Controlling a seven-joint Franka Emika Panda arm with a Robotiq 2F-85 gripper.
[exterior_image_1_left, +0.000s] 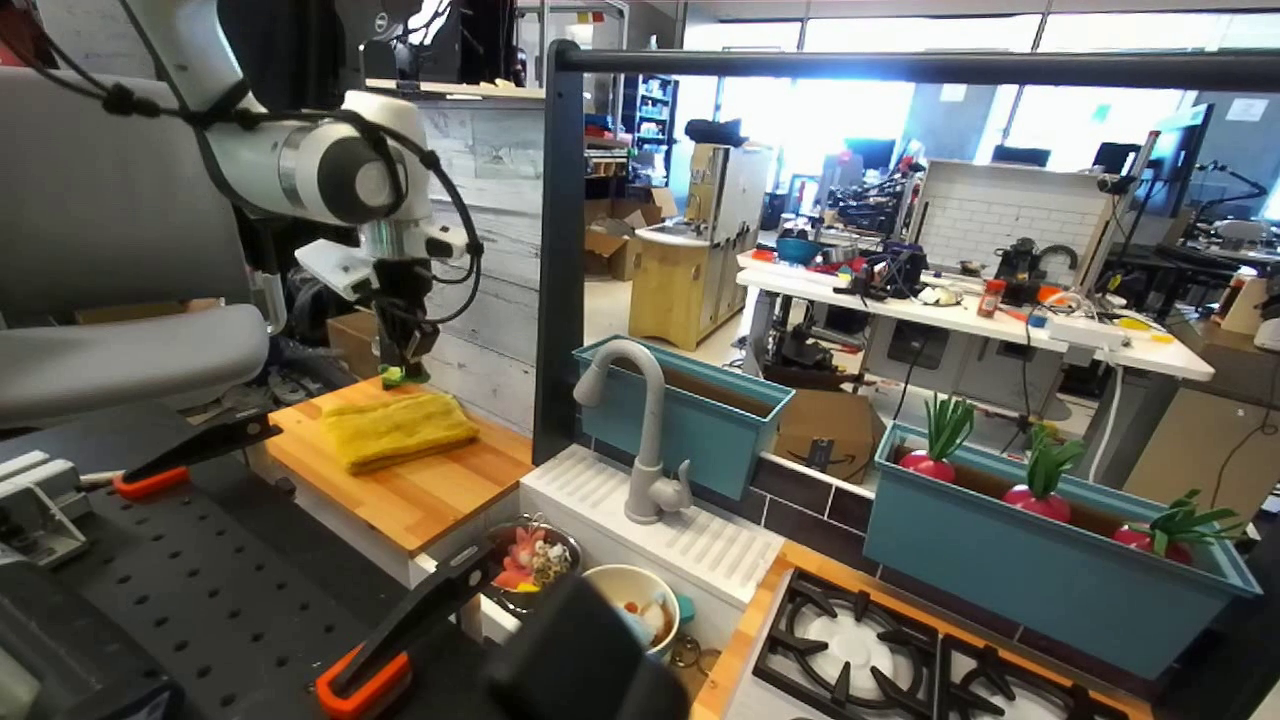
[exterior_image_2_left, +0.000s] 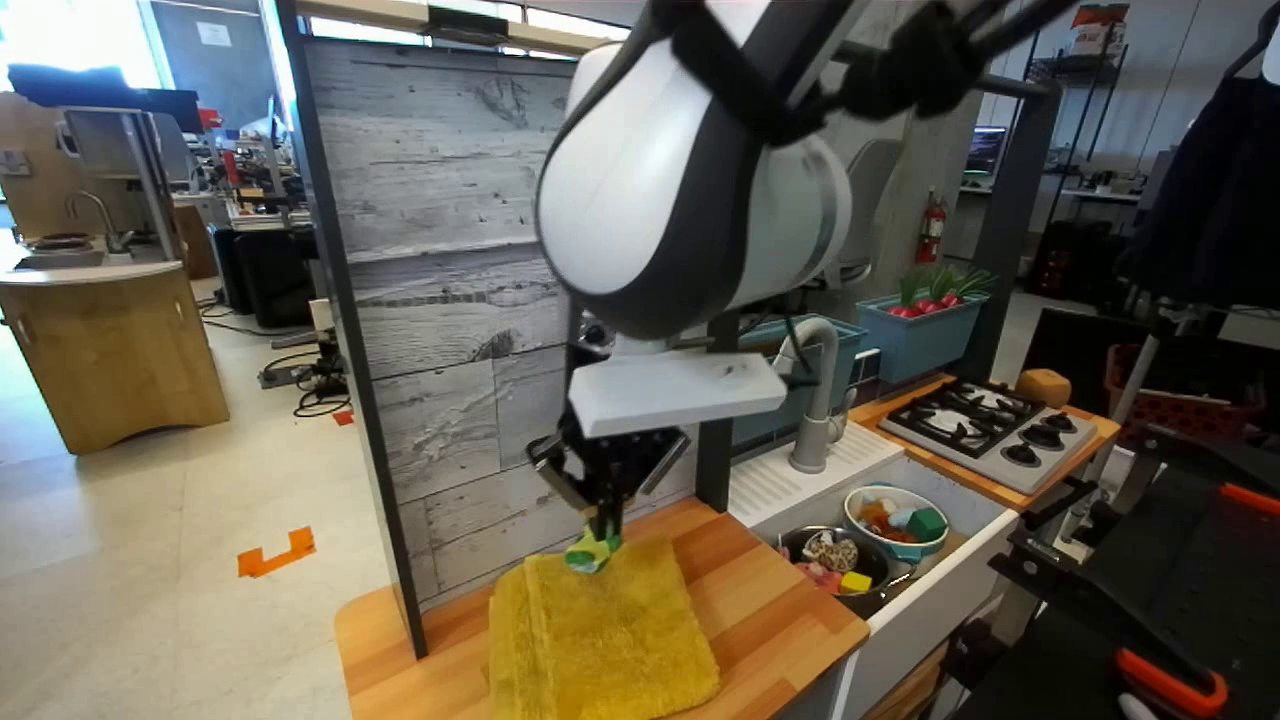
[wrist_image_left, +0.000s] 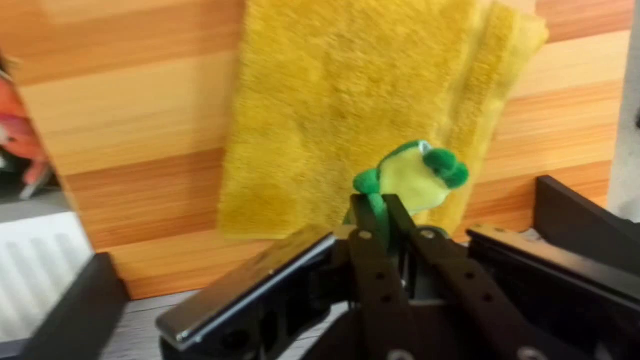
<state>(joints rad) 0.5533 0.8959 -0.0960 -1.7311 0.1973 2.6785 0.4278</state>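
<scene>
My gripper is shut on a green and pale-yellow plush toy. A green part of the toy is pinched between the fingertips, and the rest hangs out past them. In both exterior views the gripper points down, with the toy at its tips. The toy is by the wall-side edge of a folded yellow towel, which also shows in the wrist view. I cannot tell whether it touches the towel. The towel lies on a wooden countertop. Part of the toy is hidden behind the fingers.
A grey plank wall stands close behind the gripper. Beside the countertop is a sink with a metal pot and a white bowl of toys. A grey faucet, teal planters and a stove stand beyond.
</scene>
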